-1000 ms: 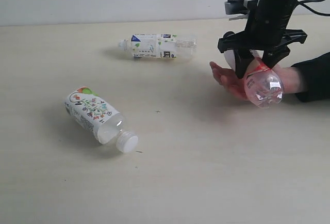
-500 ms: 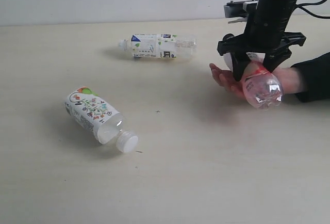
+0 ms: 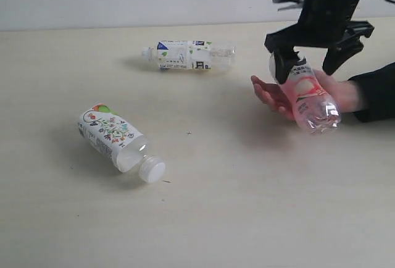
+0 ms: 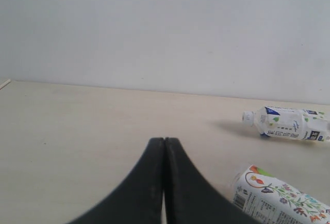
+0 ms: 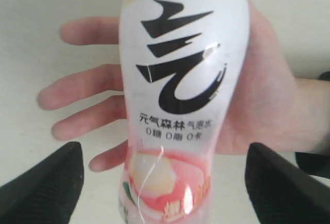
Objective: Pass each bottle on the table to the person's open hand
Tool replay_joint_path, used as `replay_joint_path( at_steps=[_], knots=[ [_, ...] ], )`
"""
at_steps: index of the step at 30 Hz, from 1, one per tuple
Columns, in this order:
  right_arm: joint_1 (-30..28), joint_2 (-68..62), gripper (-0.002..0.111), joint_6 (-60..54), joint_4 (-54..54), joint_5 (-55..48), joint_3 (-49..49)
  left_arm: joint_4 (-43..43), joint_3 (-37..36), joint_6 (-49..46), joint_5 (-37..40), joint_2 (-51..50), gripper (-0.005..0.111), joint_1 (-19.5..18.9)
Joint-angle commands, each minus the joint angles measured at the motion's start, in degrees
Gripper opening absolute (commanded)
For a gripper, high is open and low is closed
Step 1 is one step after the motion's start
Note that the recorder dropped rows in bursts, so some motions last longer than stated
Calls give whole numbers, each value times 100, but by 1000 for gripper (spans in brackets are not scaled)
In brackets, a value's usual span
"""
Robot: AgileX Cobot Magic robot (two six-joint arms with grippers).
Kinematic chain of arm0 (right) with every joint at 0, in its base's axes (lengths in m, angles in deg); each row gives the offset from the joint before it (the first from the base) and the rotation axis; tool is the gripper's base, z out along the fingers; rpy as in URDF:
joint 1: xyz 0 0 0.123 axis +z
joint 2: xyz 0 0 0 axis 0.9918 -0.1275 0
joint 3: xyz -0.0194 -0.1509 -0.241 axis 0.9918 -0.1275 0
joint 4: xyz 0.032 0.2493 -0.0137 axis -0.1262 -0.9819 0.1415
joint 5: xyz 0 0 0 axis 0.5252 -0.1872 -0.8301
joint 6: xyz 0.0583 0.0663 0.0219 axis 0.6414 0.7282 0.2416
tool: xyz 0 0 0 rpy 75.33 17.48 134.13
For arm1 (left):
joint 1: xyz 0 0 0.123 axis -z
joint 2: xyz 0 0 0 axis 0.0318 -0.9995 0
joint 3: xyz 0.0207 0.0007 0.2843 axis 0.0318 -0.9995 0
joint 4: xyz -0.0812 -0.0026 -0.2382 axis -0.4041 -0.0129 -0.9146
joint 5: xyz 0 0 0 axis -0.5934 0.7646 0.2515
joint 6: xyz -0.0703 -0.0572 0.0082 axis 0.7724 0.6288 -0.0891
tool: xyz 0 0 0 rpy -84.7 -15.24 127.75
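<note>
- Handover of the pink bottle [image 3: 311,98] is the step in hand: it lies on the hand [image 3: 271,94], which rests low over the table [image 3: 247,206] at the right side of the exterior view.
- Right gripper [image 3: 307,64] hangs just above it, released: in the right wrist view both jaws stand wide of the bottle, touching neither label nor palm.
- To do this well, I judge the arm should rise straight up with the jaws kept wide, so that no fingertip clips the bottle and rolls it off the palm.
- The bottle is only resting there, with the fingers spread and not curled around it, so a slow retreat is safer.
- Its long axis runs across the palm, crosswise to the fingers; the clear base points toward the exterior camera and the neck end sits under the gripper.
- Left gripper [image 4: 164,146] is clenched on nothing.
- Lime bottle [image 3: 188,55] and floral bottle [image 3: 114,137] lie on their sides, well apart, waiting.
</note>
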Motion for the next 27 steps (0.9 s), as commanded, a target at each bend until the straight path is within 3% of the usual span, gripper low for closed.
replay_joint_path(
  at_steps=[1,4,10,15,23,27],
  knots=[
    [-12,1302,49,-463,39,-36,-126,6,-3,-14,-20,31,0,38],
    [-12,2870,1,-754,108,123,-1003,6,-3,-14,-20,31,0,38],
    [-12,6779,0,-967,724,2371,-4179,6,-3,-14,-20,31,0,38],
    [-12,8456,0,-712,1637,2877,-5626,6,-3,-14,-20,31,0,38],
    [-12,10428,0,163,2278,3611,-6670,6,-3,-14,-20,31,0,38],
    [-12,11194,0,1324,3112,3522,-6790,6,-3,-14,-20,31,0,38]
  ],
)
